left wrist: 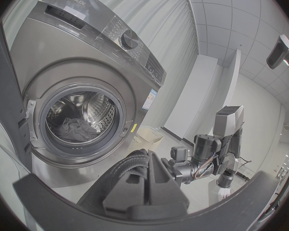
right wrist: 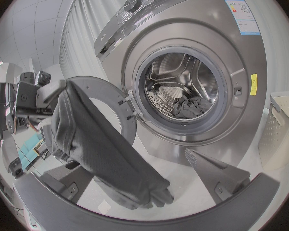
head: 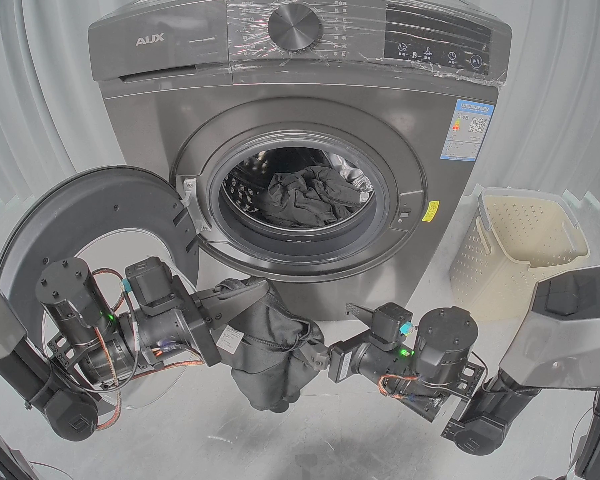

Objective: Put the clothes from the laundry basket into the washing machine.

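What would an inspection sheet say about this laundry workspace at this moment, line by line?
Surface: bare grey floor.
Job's things: washing machine, door open; crumpled garment inside the drum; held garment hanging in front of the machine; cream laundry basket on the robot's right, no clothes visible inside.
Clutter: nothing seen.
Grippers: left gripper shut on the held garment; right gripper open, at the held garment's other side.
Cables: orange cables loop at the left wrist.
Surroundings: pale curtain behind the machine.

dark garment [left wrist: 118,177] in left claw [left wrist: 148,159], open washing machine [left wrist: 86,48] behind
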